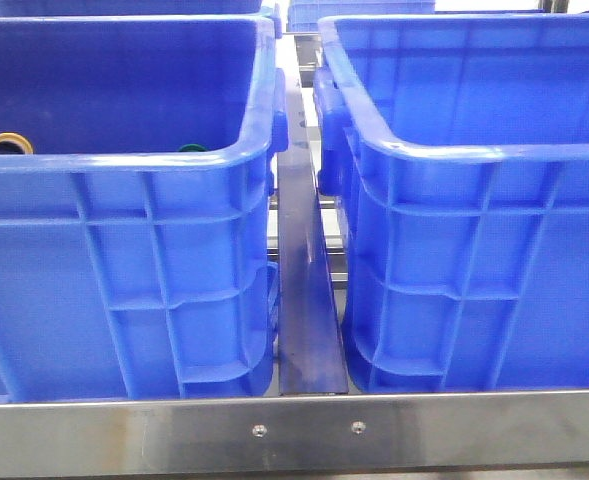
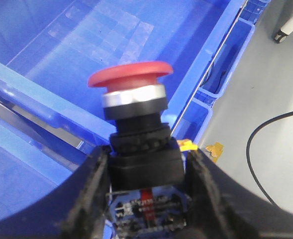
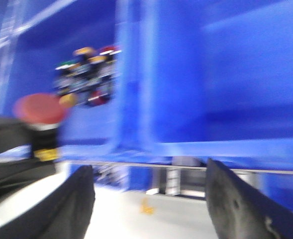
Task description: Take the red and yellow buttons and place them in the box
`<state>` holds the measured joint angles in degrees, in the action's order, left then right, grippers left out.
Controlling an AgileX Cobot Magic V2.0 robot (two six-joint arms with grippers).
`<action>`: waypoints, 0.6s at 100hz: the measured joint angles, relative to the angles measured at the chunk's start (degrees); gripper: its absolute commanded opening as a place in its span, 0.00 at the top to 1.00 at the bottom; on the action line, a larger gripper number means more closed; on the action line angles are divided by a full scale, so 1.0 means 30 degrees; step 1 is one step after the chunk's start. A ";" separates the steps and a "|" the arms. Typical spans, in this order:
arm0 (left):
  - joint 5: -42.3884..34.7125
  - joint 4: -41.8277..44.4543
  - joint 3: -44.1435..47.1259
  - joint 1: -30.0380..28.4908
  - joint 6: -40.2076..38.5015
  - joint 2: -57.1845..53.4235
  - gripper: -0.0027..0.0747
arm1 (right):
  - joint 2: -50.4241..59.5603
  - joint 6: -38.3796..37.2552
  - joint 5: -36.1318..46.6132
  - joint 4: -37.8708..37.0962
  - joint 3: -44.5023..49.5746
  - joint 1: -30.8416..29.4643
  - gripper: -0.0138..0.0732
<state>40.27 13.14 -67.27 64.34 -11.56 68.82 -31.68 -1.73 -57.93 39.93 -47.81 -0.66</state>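
Note:
My left gripper (image 2: 145, 174) is shut on the black body of the red button (image 2: 130, 77) and holds it upright above a blue crate (image 2: 61, 55). The same red button (image 3: 39, 109) shows blurred at the edge of the right wrist view, in the left arm's dark fingers. My right gripper (image 3: 151, 199) is open and empty, with grey floor showing between its fingers. A yellow button cap (image 1: 11, 143) peeks over the rim inside the left crate (image 1: 124, 260). Neither gripper shows in the front view.
A second blue crate (image 1: 484, 250) stands to the right, with a metal rail (image 1: 309, 300) between the two. A green cap (image 1: 192, 148) lies in the left crate. A blurred heap of several buttons (image 3: 86, 74) lies in a crate. A black cable (image 2: 265, 144) lies on the floor.

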 measured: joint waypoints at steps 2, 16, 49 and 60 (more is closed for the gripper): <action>0.0000 0.0000 0.0000 0.0000 0.0000 0.0000 0.99 | -0.0201 0.0575 0.0000 0.0654 0.0000 0.0000 0.25; 0.0000 0.0000 0.0000 0.0000 0.0000 0.0000 0.99 | -0.2053 0.3878 0.0000 0.4732 0.0000 0.0000 0.25; 0.0000 -0.0065 0.0000 0.0000 0.0000 0.0000 0.99 | -0.6389 0.8865 -0.0516 0.9945 0.0000 0.0000 0.25; 0.0000 -0.0065 0.0000 0.0000 0.0000 0.0000 0.99 | -0.7237 0.9851 -0.0721 1.0930 0.0000 0.0261 0.25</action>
<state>40.27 12.94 -67.27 64.34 -11.56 68.82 -53.39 27.83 -60.10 72.71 -47.81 0.12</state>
